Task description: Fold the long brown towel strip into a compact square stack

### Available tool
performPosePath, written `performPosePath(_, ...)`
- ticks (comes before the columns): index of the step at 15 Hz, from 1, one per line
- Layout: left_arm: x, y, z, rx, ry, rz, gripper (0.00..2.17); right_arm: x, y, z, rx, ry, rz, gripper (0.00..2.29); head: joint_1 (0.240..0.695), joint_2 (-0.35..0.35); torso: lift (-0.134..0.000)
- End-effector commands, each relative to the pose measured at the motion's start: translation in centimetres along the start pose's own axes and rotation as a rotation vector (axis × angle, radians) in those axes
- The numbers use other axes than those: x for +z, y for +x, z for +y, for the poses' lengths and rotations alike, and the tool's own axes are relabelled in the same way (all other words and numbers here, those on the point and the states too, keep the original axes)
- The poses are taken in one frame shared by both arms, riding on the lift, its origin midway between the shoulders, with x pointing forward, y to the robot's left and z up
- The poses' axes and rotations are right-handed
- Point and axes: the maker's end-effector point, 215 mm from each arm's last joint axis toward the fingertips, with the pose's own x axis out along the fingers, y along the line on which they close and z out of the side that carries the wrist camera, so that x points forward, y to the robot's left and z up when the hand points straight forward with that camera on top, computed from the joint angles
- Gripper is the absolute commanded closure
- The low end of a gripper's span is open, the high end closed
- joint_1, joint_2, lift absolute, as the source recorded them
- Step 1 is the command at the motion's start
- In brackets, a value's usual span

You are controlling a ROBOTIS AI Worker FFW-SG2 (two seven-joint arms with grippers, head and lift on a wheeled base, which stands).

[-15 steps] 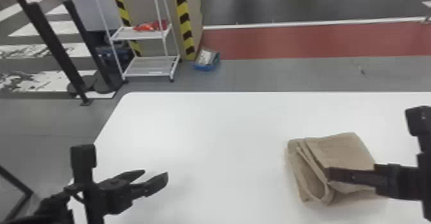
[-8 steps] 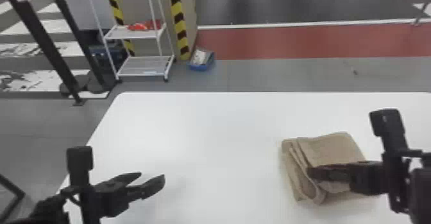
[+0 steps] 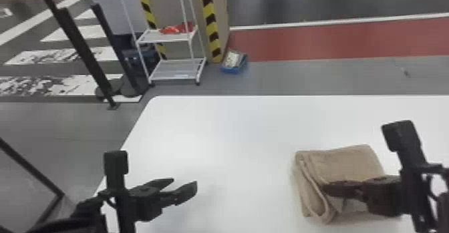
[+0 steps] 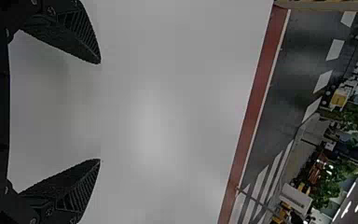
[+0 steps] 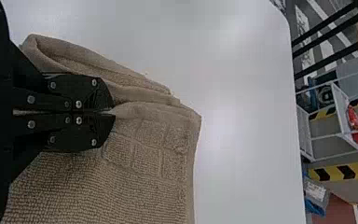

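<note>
The brown towel [image 3: 347, 165] lies folded in a layered bundle on the right part of the white table, with a looped fold along its left side. Over its near part is my right gripper [image 3: 325, 189]. In the right wrist view the right gripper [image 5: 114, 112] is shut on a pinch of the towel [image 5: 154, 149], and the looped layers lie beside its fingers. My left gripper [image 3: 185, 185] stands open over the table's left part, well away from the towel. The left gripper [image 4: 99, 112] has its two fingers wide apart over bare tabletop in the left wrist view.
The white table [image 3: 234, 132] has its rounded far-left corner and left edge in view. Beyond it on the floor stand a white wire shelf [image 3: 177, 70] with red items, a blue box [image 3: 235, 62] and black posts [image 3: 83, 48].
The right arm shows farther left over the towel than a second ago. The head view has shifted slightly. The towel keeps nearly the same shape, and the left gripper has stayed open.
</note>
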Motion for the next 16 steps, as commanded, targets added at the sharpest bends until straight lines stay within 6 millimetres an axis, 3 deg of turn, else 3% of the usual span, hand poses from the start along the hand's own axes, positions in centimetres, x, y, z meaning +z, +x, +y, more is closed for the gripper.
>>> performPosePath(1, -0.3, 0.0, 0.3, 0.003, -0.003, 0.005, 0.14, 0.9, -2.2, 0.6, 0.011, 0.036, -0.039, 1.15, 0.695, 0.248, -0.124)
performPosePath(4, -0.2, 0.2, 0.1, -0.003, -0.003, 0.002, 0.14, -1.1, -4.9, 1.5, 0.054, 0.173, -0.017, 1.14, 0.695, 0.249, -0.124)
performPosePath(6, 0.0, 0.2, 0.2, -0.001, 0.0, 0.0, 0.15, -1.4, -6.7, 2.0, 0.092, 0.204, -0.042, 1.12, 0.695, 0.247, -0.124)
performPosePath(7, 0.4, 0.4, 0.2, -0.001, 0.002, -0.006, 0.15, -2.1, -7.1, 1.6, 0.079, 0.216, -0.042, 0.99, 0.695, 0.247, -0.124)
performPosePath(12, 0.3, 1.2, -1.4, -0.03, 0.01, 0.002, 0.15, -1.3, -3.8, 0.3, 0.0, 0.077, -0.05, 0.99, 0.695, 0.204, -0.124)
performPosePath(16, 0.3, 0.6, -0.3, -0.014, 0.004, -0.002, 0.15, 2.0, -3.2, 2.1, 0.059, 0.01, -0.151, 1.0, 0.695, 0.213, -0.124)
